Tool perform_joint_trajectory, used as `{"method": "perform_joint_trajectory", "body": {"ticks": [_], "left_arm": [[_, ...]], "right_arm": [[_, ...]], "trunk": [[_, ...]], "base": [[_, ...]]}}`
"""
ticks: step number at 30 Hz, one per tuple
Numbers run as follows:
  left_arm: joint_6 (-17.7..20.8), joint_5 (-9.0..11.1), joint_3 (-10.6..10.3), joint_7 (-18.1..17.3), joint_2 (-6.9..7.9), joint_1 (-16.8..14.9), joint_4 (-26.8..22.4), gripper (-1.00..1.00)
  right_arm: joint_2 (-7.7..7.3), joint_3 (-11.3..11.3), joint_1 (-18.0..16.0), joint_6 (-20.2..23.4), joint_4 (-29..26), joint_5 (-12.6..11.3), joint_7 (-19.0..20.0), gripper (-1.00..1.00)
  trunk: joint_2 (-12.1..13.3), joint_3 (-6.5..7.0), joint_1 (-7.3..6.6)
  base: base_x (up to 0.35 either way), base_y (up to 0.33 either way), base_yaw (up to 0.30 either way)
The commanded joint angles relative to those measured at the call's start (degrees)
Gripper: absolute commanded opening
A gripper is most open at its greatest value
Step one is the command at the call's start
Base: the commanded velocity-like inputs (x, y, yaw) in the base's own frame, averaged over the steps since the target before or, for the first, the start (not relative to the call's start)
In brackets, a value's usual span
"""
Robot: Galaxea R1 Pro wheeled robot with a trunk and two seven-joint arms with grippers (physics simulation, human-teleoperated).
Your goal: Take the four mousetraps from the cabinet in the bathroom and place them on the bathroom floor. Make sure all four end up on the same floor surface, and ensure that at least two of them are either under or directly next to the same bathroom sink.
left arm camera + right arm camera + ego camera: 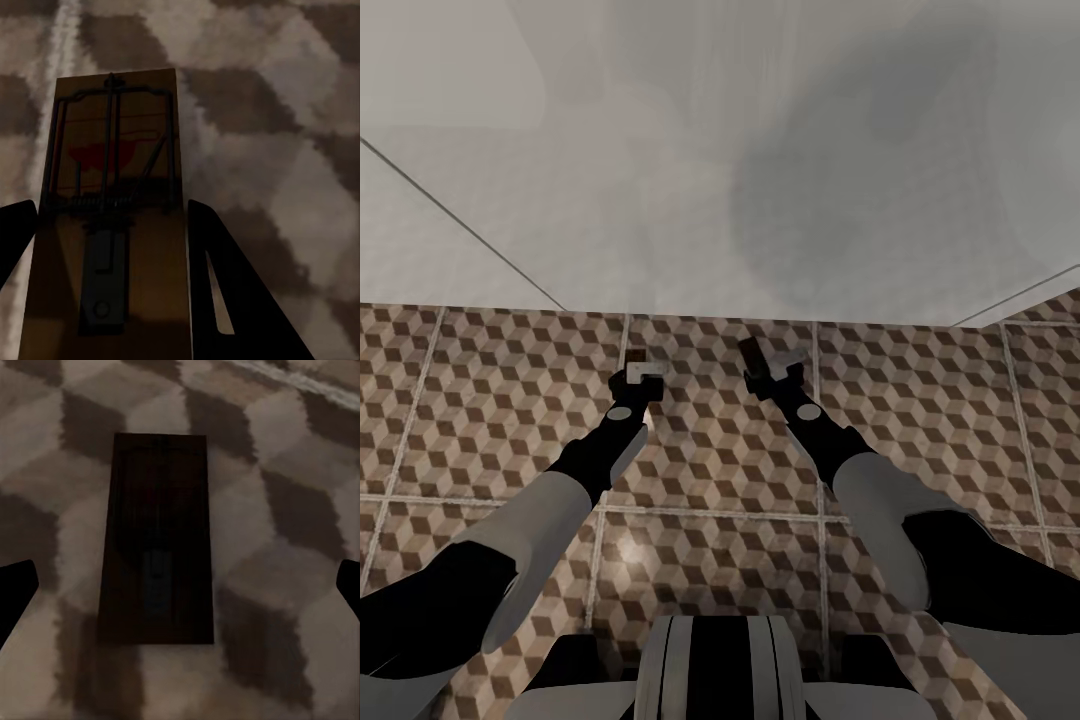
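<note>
My left gripper [639,378] hangs low over the cube-patterned bathroom floor [480,400]. In the left wrist view its dark fingers [225,285] are shut on a tan mousetrap [112,150] with a dark wire spring and a red mark, held just above the tiles. To the right, my right gripper [775,367] stands open. Its fingertips [15,592] are spread wide on either side of a second mousetrap [157,540]. That one lies flat and shadowed on the floor [285,472], and it shows as a dark brown sliver [750,352] at the gripper's tip. The cabinet is out of view.
A pale grey-white surface [760,150] rises along the far edge of the tiles, close ahead of both grippers, with thin seams at both sides. Patterned floor stretches left and right of the arms. My trunk [720,670] is at the near edge.
</note>
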Motion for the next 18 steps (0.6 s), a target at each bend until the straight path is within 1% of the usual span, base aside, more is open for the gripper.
{"method": "perform_joint_trajectory", "body": {"ticks": [1, 10, 18], "left_arm": [[-0.09, 0.58, -0.48, 0.51, 0.03, -0.03, 0.0, -1.0], [-0.09, 0.58, -0.48, 0.51, -0.03, -0.04, 0.0, -1.0], [-0.09, 0.58, -0.48, 0.51, -0.71, -0.04, 0.0, -1.0]], "right_arm": [[-0.01, 0.14, -0.03, -0.12, 0.04, 0.18, -0.1, 1.0], [-0.01, 0.14, -0.03, -0.13, 0.04, 0.2, -0.11, 1.0], [-0.01, 0.14, -0.03, -0.49, 0.04, 0.21, -0.13, 1.0]], "trunk": [[-0.01, -0.02, -0.01], [-0.01, -0.02, -0.01], [-0.01, -0.02, -0.01]], "base": [[0.0, 0.0, 0.0], [0.0, 0.0, 0.0], [0.0, 0.0, 0.0]]}}
